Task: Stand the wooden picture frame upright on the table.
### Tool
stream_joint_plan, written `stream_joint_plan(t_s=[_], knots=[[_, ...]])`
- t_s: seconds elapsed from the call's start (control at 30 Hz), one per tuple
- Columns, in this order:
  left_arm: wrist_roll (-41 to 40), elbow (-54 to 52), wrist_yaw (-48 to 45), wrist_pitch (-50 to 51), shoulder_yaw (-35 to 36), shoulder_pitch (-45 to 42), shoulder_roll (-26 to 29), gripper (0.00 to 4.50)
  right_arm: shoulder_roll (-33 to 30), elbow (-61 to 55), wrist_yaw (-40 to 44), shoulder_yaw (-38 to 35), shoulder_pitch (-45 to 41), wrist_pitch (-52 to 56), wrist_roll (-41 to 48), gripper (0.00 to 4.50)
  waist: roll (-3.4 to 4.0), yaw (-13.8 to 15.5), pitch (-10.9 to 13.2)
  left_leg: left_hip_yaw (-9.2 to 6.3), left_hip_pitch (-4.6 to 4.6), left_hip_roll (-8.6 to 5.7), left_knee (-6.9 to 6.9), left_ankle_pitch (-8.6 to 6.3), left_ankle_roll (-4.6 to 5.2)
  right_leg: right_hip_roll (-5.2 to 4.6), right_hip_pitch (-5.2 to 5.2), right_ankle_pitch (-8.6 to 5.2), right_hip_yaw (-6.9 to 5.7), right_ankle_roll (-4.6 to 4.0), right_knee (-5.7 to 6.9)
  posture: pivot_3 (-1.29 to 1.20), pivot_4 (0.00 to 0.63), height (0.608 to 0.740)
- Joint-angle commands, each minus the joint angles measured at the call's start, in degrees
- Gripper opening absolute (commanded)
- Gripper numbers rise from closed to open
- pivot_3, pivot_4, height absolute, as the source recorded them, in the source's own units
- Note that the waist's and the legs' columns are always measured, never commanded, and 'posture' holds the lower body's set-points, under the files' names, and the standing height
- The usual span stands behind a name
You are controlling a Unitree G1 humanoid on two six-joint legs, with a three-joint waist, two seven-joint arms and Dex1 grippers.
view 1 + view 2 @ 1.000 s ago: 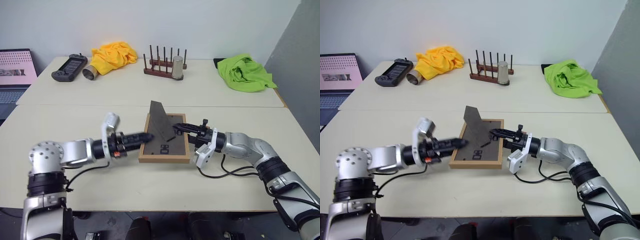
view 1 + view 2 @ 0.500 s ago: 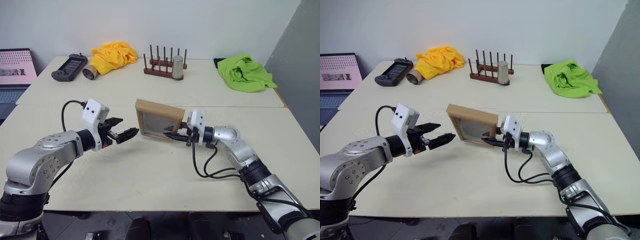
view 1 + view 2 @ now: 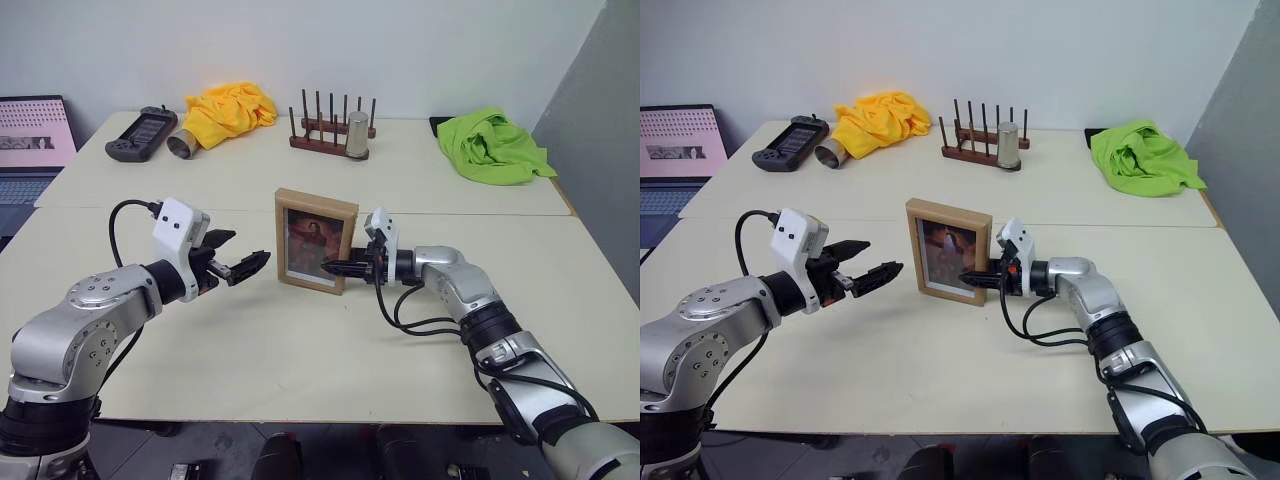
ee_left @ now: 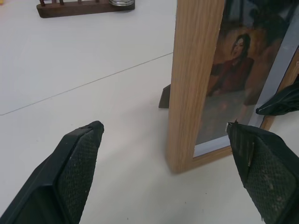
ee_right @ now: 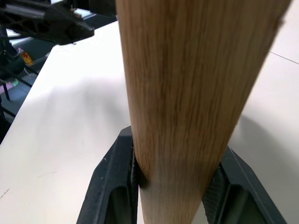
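The wooden picture frame [image 3: 316, 238] is standing upright on the cream counter [image 3: 300, 340], near its middle and just in front of the seam, with the reddish portrait facing the robot. The right gripper [image 3: 332, 267] is reaching in level from the right side with the forearm stretched low over the counter, and its fingers [image 5: 117, 186] are gripping the frame's lower right edge, one finger on each face. The left gripper [image 3: 243, 266] is hanging just beside the frame's left edge without touching it, elbow bent outward, and its fingers [image 4: 74, 172] are spreading wide apart.
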Motion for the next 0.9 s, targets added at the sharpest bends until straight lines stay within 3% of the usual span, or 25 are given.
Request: stream_joint_plan(t_s=[0.03, 0.07, 0.1, 0.47, 0.7, 0.9], knots=[[0.8, -1.12, -0.55, -0.3, 1.22, -0.64, -0.07, 4.5, 1.9, 0.3, -2.5, -2.86, -1.05, 2.82, -0.07, 1.33, 0.0, -0.13, 0.0, 0.0, 0.0, 0.01, 0.0, 0.0, 0.0, 0.01, 0.0, 0.0, 0.0, 0.0, 0.0, 0.0, 0.15, 0.74], [0.91, -0.81, -0.68, -0.26, 1.1, -1.04, -0.09, 4.5, 2.21, -0.02, -2.81, -3.36, -0.96, 4.28, 0.19, 1.33, 0.0, -0.18, 0.0, 0.0, 0.01, 0.02, 0.0, 0.0, 0.0, 0.02, 0.0, 0.0, 0.0, 0.0, 0.01, 0.0, 0.15, 0.74], [1.1, -0.49, -0.95, -0.34, 0.88, -1.43, -0.11, 4.5, 2.31, -0.7, -3.08, -3.57, -0.51, 5.62, 0.2, 2.02, 0.0, -0.19, 0.0, 0.0, 0.01, 0.03, -0.01, 0.0, 0.0, 0.03, 0.0, 0.0, 0.0, 0.0, 0.01, 0.0, 0.15, 0.74], [4.05, 3.71, -4.32, -1.9, -1.13, -4.4, -1.15, 4.5, -1.41, -9.9, -4.19, -4.71, 5.71, 8.99, -1.21, 4.47, 0.0, -0.05, 0.0, -0.01, -0.03, 0.0, -0.01, 0.0, 0.0, 0.02, 0.0, 0.0, -0.01, 0.0, -0.02, 0.0, 0.15, 0.74], [4.03, 8.63, -6.89, -1.51, -0.28, -5.63, -1.73, 4.5, -13.13, -31.08, -6.11, -8.49, 18.62, 9.9, -2.11, 4.47, 0.0, 0.5, 0.0, 0.0, -0.11, -0.05, 0.0, -0.01, 0.0, -0.02, 0.0, -0.01, 0.01, 0.01, -0.12, 0.0, 0.15, 0.74], [4.25, 11.64, -10.79, -2.27, -0.73, -6.42, -1.38, 4.5, -15.01, -47.84, -12.12, -13.69, 24.77, 19.28, 3.77, 4.47, 0.0, -0.24, 0.0, -0.03, -0.03, 0.06, -0.06, 0.0, 0.0, 0.11, -0.01, -0.02, 0.03, 0.02, -0.04, 0.0, 0.15, 0.74]])
